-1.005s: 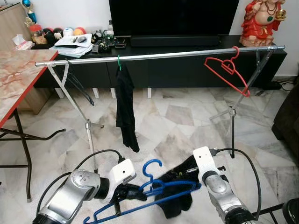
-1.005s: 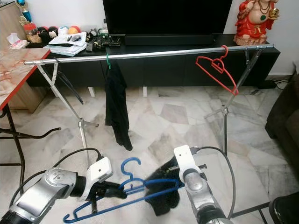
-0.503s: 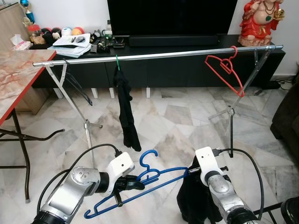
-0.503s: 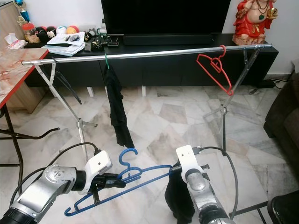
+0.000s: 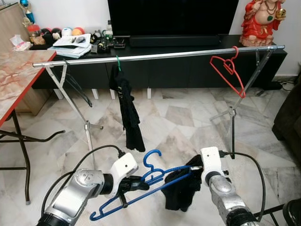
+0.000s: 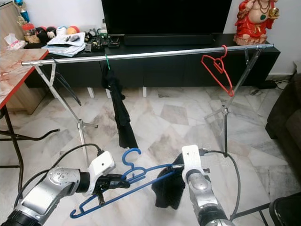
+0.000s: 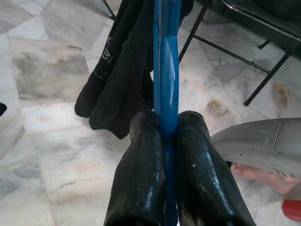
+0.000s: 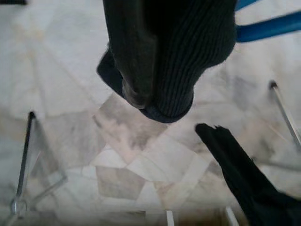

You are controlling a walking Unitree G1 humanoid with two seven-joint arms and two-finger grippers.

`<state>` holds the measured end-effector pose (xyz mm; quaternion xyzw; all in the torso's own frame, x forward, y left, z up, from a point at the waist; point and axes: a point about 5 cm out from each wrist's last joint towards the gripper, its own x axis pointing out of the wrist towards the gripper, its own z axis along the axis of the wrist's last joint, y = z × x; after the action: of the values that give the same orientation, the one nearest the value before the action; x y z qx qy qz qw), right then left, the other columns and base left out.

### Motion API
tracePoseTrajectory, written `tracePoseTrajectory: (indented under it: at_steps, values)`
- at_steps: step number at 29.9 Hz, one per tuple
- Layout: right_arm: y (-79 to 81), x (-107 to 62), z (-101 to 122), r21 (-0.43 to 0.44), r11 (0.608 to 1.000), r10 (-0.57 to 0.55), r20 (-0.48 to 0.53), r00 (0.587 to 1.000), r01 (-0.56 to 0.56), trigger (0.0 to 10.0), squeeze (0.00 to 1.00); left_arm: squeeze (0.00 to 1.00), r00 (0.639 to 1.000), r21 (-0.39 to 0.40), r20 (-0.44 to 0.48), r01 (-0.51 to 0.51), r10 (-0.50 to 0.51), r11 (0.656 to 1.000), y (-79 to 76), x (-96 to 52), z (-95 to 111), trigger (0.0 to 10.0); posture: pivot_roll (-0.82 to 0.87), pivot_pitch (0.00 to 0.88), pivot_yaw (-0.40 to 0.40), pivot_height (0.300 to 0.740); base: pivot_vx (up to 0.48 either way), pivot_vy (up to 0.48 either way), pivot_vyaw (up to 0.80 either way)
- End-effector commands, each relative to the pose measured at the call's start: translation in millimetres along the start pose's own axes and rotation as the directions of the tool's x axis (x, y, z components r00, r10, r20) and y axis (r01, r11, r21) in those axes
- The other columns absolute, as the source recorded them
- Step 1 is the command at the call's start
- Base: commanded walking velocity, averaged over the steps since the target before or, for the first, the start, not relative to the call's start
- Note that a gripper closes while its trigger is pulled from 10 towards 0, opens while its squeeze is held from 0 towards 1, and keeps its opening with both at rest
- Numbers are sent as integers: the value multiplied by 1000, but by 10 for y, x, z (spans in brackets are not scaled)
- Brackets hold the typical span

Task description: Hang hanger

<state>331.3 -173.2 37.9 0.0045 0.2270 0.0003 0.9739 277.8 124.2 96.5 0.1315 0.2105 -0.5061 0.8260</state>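
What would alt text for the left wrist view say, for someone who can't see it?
Two black fingers pinch a blue hanger that runs straight away from the camera. A black garment droops from the hanger's far end above a marble floor.

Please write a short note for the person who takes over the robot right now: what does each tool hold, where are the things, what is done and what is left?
Left tool: shut on the blue hanger, held low in front of the robot.
Right tool: gripping the black cloth, draped on the blue hanger's far end.
Rail: carries a green hanger with a dark garment and an empty red hanger.
Done: blue hanger picked up.
Left: finish dressing it, then hook it on the rail.
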Motion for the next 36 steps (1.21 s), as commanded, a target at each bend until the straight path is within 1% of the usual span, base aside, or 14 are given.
tracePoseTrajectory:
  at_steps: [1, 3, 7, 8, 9, 11, 14, 17, 20, 23, 26, 32, 33, 36]
  values:
    - [37, 17, 134, 57, 998, 16, 32, 999, -18, 10000, 0, 0, 1000, 10, -3, -17, 17, 1000, 37, -9, 1, 10000, -59, 80, 33, 740, 0, 0, 0]
    - [83, 4, 164, 121, 991, 54, 36, 998, -58, 10000, 0, 0, 1000, 8, -6, -17, 17, 1000, 32, 5, -8, 10000, -63, 83, 33, 740, 0, 0, 0]
    - [162, -19, 187, 145, 981, 121, 46, 992, -127, 10000, 0, 0, 1000, 1, 4, 3, -3, 1000, 6, 26, 2, 10000, -66, 83, 33, 740, 0, 0, 0]
    - [176, -26, 190, 128, 982, 136, 47, 990, -141, 10000, 0, 0, 1000, 1, 7, 8, -8, 1000, -1, 31, 8, 10000, -66, 84, 33, 740, 0, 0, 0]
    - [205, -42, 189, 53, 984, 170, 48, 984, -173, 10000, 0, 0, 1000, 4, 8, 13, -13, 1000, -8, 37, 15, 10000, -65, 84, 33, 740, 0, 0, 0]
    - [220, -58, 185, 3, 982, 188, 37, 982, -188, 10000, 0, 0, 1000, 8, 8, 14, -14, 1000, -9, 42, 18, 10000, -64, 85, 33, 740, 0, 0, 0]
    - [222, -63, 196, 22, 983, 181, 28, 983, -182, 10000, 0, 0, 1000, 11, 9, 5, -5, 1000, 3, 46, 21, 10000, -64, 86, 32, 740, 0, 0, 0]
    - [232, -106, 283, 73, 981, 180, 37, 983, -182, 10000, 0, 0, 997, 27, -11, -80, 81, 996, 100, 63, 11, 10000, -65, 87, 31, 740, 0, 0, 0]
    - [188, -138, 258, 23, 988, 155, 30, 987, -156, 10000, 0, 0, 991, 37, -33, -132, 133, 991, 151, 80, -16, 10000, -71, 89, 32, 740, 0, 0, 0]
    - [143, -147, 218, 23, 992, 127, 14, 992, -128, 10000, 0, 0, 987, 48, -46, -150, 152, 988, 168, 82, -27, 10000, -72, 89, 32, 740, 0, 0, 0]
    - [41, -169, 149, -23, 998, 65, -9, 998, -66, 10000, 0, 0, 980, 42, -39, -191, 193, 981, 220, 70, -29, 10000, -68, 90, 31, 740, 0, 0, 0]
    - [129, -205, 196, -45, 989, 139, 8, 990, -139, 10000, 0, 0, 986, 40, -18, -167, 167, 985, 193, 86, -10, 10000, -70, 91, 32, 740, 0, 0, 0]
    - [200, -221, 259, -73, 978, 199, 37, 979, -196, 10000, 0, 0, 989, 36, 0, -145, 145, 989, 160, 106, 13, 10000, -70, 90, 32, 740, 0, 0, 0]
    - [237, -229, 302, -93, 970, 230, 54, 972, -224, 10000, 0, 0, 992, 35, 9, -129, 129, 991, 141, 115, 25, 10000, -71, 90, 32, 740, 0, 0, 0]
